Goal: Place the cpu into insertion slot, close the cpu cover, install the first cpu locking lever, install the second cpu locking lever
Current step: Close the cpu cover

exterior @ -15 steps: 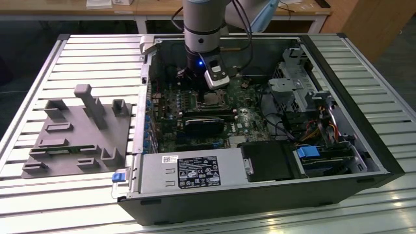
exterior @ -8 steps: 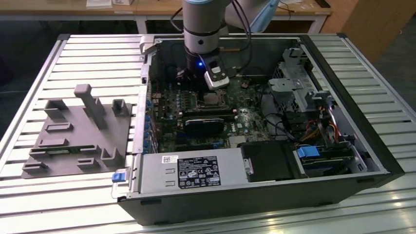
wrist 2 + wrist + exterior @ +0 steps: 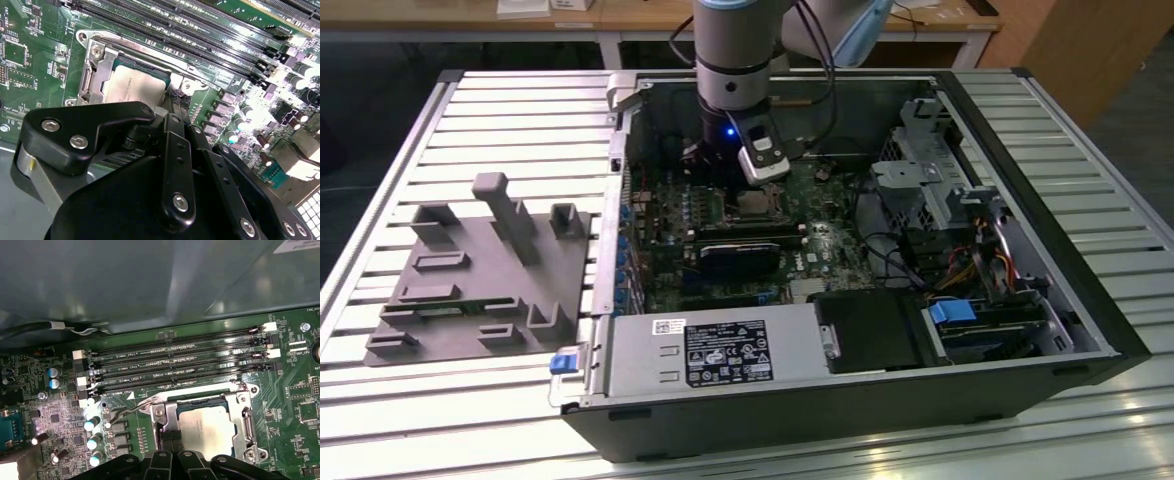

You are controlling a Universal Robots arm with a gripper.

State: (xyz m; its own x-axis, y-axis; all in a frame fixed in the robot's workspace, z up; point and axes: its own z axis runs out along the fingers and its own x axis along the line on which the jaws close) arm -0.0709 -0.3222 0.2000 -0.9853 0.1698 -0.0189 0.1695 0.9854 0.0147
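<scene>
A Universal Robots arm (image 3: 734, 60) reaches down into an open computer case (image 3: 854, 410) lying on a slatted metal table (image 3: 520, 110), its gripper (image 3: 747, 188) low over the insertion slot (image 3: 757, 205) on the green motherboard (image 3: 295, 405). In both wrist views the cpu (image 3: 132, 87) (image 3: 207, 425) sits in that slot, its dull silver top showing through the window of the cpu cover (image 3: 100, 67) (image 3: 247, 422), which lies down around it. The gripper (image 3: 171, 102) (image 3: 169, 437) hangs at one edge of the socket, just beside the cpu – it is fully together. A thin metal locking lever (image 3: 150, 52) runs along the socket side nearest the 4 long black memory slots (image 3: 175, 365); whether it is latched cannot be told. In the exterior view a black graphics card (image 3: 740, 255) lies near the socket, a silver power supply (image 3: 720, 350) fills the near end of the case, and a grey moulded fixture (image 3: 480, 270) rests on the table at the exterior view's left, apart from the case.
</scene>
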